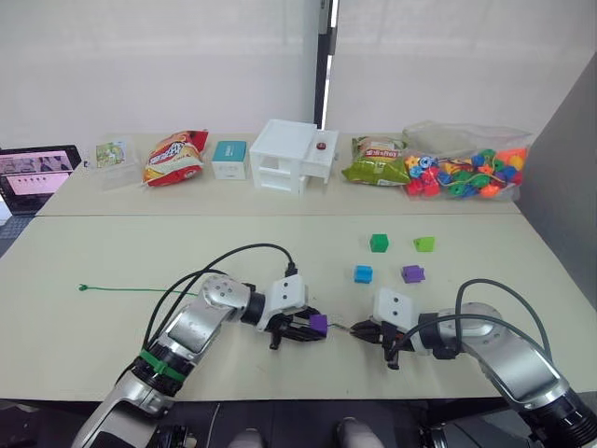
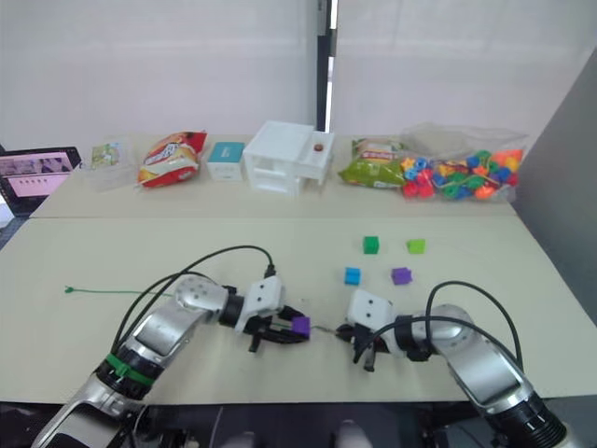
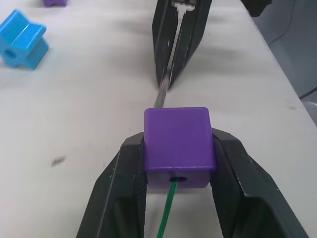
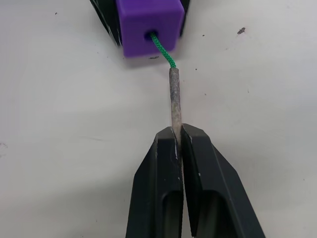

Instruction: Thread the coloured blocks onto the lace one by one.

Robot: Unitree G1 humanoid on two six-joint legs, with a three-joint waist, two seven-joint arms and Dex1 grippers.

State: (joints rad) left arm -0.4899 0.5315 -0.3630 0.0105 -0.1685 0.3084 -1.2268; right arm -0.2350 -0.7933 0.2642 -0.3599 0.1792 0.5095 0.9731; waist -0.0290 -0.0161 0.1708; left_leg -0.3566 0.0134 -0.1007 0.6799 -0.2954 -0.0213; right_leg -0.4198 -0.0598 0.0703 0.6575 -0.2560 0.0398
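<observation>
Right hand (image 4: 179, 133) pinching the lace (image 4: 174, 99) by its stiff tip, the limp cord already through the light, rigid purple block (image 3: 178, 146) clamped in the left hand (image 3: 179, 163).

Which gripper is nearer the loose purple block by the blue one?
Right. The right gripper sits just in front of that purple block; the left gripper, clamping another purple block, lies farther left.

Both arms reach in low over the table, wrists turned toward each other. The left gripper (image 1: 300, 329) clamps a purple block (image 3: 178, 146) between its fingers, and the right gripper (image 1: 362, 331), close by, pinches the lace (image 4: 174, 101) by its stiff tip.
</observation>
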